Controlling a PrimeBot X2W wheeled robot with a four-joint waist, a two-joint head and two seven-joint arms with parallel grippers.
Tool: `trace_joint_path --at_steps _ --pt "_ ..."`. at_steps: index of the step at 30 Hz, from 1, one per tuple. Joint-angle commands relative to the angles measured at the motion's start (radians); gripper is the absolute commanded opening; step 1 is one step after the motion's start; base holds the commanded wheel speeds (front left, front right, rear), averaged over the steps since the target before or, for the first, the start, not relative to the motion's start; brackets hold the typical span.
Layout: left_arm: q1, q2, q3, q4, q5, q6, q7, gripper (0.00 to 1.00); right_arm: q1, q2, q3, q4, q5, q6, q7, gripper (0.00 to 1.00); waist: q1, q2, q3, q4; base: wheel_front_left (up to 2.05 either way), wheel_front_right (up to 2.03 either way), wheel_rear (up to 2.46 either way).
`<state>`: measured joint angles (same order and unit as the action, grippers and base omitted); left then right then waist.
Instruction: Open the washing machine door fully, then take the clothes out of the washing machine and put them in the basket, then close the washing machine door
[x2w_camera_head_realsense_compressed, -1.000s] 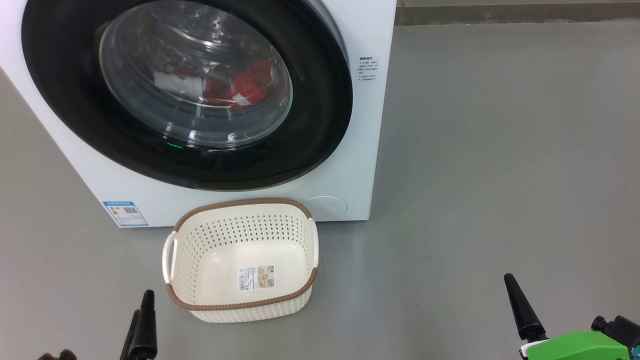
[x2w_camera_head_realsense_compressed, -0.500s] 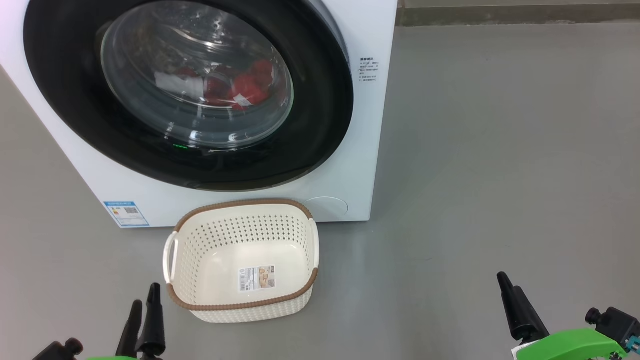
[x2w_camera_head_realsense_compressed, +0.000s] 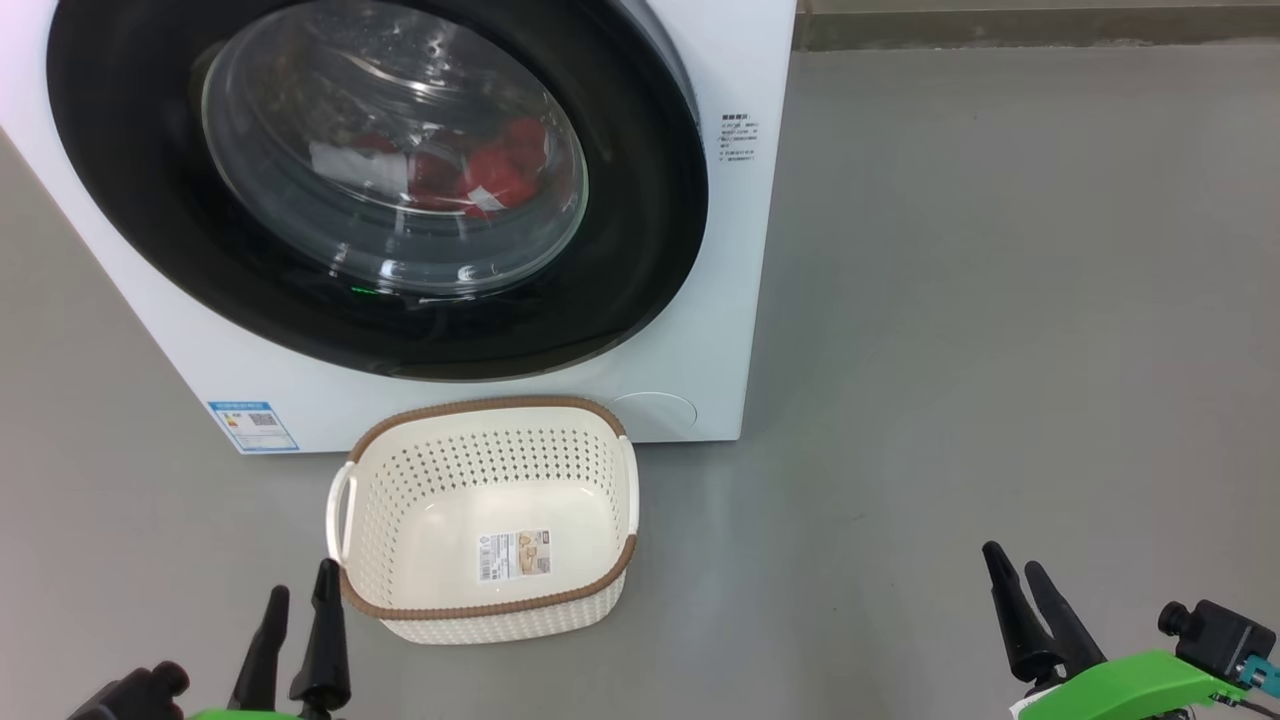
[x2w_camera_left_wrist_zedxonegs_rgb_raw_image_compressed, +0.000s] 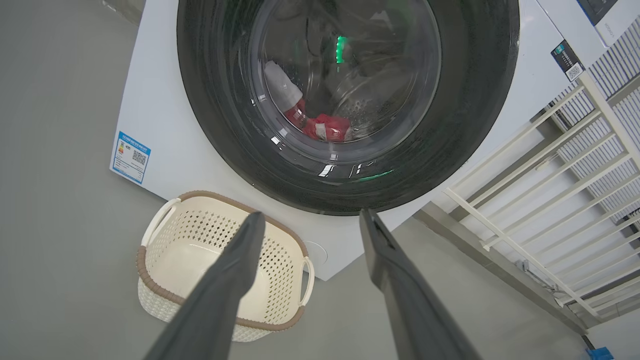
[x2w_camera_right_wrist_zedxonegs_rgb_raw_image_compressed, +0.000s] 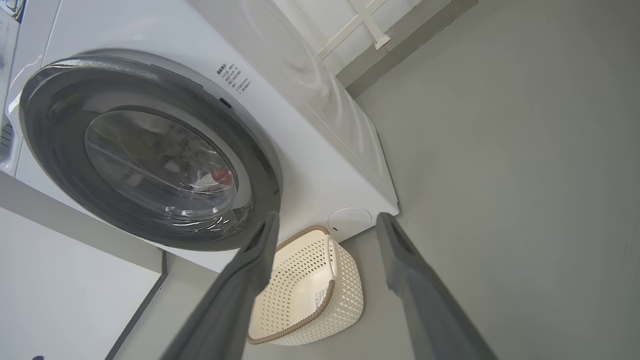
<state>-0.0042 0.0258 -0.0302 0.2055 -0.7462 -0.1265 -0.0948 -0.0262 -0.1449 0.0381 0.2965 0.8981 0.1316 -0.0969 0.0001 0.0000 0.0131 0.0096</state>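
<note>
Both of my grippers have crept up into the head view since a second ago: my left gripper (x2w_camera_head_realsense_compressed: 302, 580) now shows two fingers where one stood, just beside the near left corner of the basket (x2w_camera_head_realsense_compressed: 480, 403), and my right gripper (x2w_camera_head_realsense_compressed: 1011, 558) has slid a little leftward, its second finger now clear of the first. Neither the basket nor the washing machine (x2w_camera_head_realsense_compressed: 740, 80) has shifted on the floor (x2w_camera_head_realsense_compressed: 1000, 300). Both pairs of jaws stand wide apart and hold nothing. The washing machine door (x2w_camera_head_realsense_compressed: 640, 200) is shut, far from both grippers, and the clothes (x2w_camera_head_realsense_compressed: 495, 175) lie behind its glass, low in the drum. The basket sits just in front of the machine, between the blue label (x2w_camera_head_realsense_compressed: 252, 425) and the round cap (x2w_camera_head_realsense_compressed: 652, 415), with nothing in it but the sticker (x2w_camera_head_realsense_compressed: 513, 555) on its floor. My right gripper hangs well to the right of the basket over bare floor. Along my left fingers I see a white piece among the red fabric and a white railing (x2w_camera_left_wrist_zedxonegs_rgb_raw_image_compressed: 540, 200) to the right of the machine; along my right fingers I see the machine's white side panel (x2w_camera_right_wrist_zedxonegs_rgb_raw_image_compressed: 320, 85) and the door at a slant.
</note>
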Motion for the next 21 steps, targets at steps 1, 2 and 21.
trace_joint_path --at_steps 1,2,21 --pt "-0.013 0.019 0.016 -0.034 0.039 -0.003 -0.015 1.00 -0.048 -0.021 0.020 -0.031 -0.038 -0.001 -0.015 1.00 0.0000 0.0000 0.000 -0.001 0.00 0.00 0.00" --pt "-0.013 0.019 0.015 -0.035 0.051 -0.003 -0.018 1.00 -0.048 -0.023 0.022 -0.031 -0.050 -0.001 -0.018 1.00 0.0000 0.0000 0.001 -0.001 0.00 0.00 0.00" --pt "-0.009 0.023 -0.002 -0.058 0.273 -0.003 -0.071 1.00 -0.049 -0.050 0.042 -0.056 -0.258 -0.001 -0.071 1.00 0.0000 0.0000 0.002 -0.002 0.00 0.00 0.00"
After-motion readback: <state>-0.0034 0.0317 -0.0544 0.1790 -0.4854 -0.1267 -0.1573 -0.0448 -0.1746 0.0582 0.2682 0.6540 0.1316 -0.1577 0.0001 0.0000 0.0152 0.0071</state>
